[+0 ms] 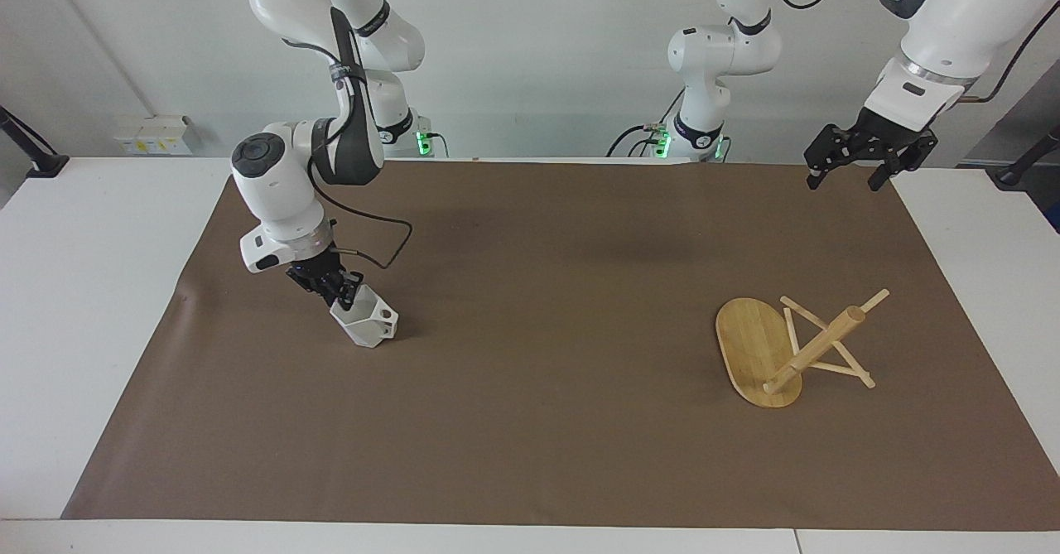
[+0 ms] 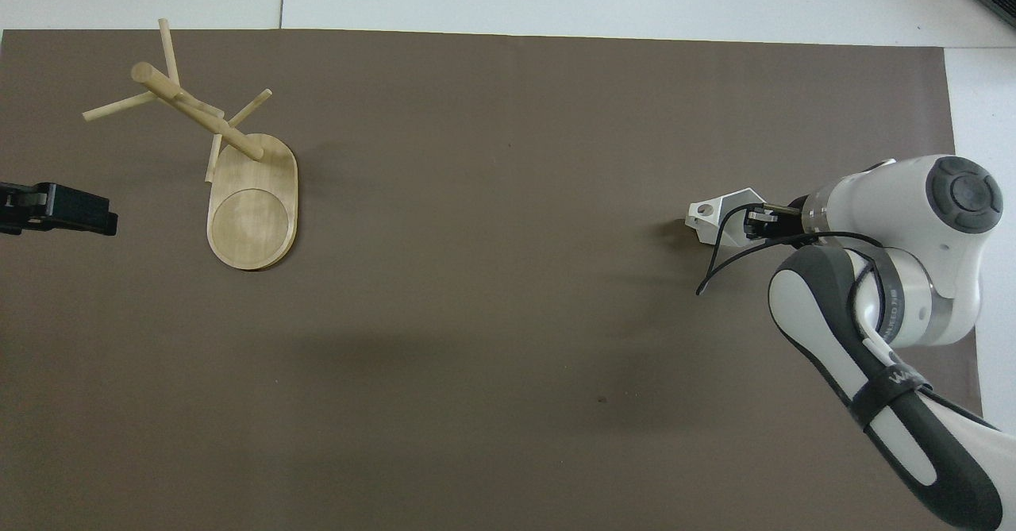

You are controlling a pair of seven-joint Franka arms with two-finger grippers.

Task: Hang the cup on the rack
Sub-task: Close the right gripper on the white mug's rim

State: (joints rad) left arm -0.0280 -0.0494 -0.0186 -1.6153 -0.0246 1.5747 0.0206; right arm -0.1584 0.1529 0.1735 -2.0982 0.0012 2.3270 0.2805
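At the left of the facing view the right gripper (image 1: pixel 338 291) is closing its fingers on the rim of the cup (image 1: pixel 365 323), which tilts on the brown mat (image 1: pixel 530 421); at lower right the rack (image 1: pixel 787 347) stands upright; at upper right the left gripper (image 1: pixel 853 165) waits, fingers spread, holding nothing.

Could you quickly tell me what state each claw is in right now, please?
Left claw: open, holding nothing, up over the table's edge.
Right claw: closing on the cup at its rim.
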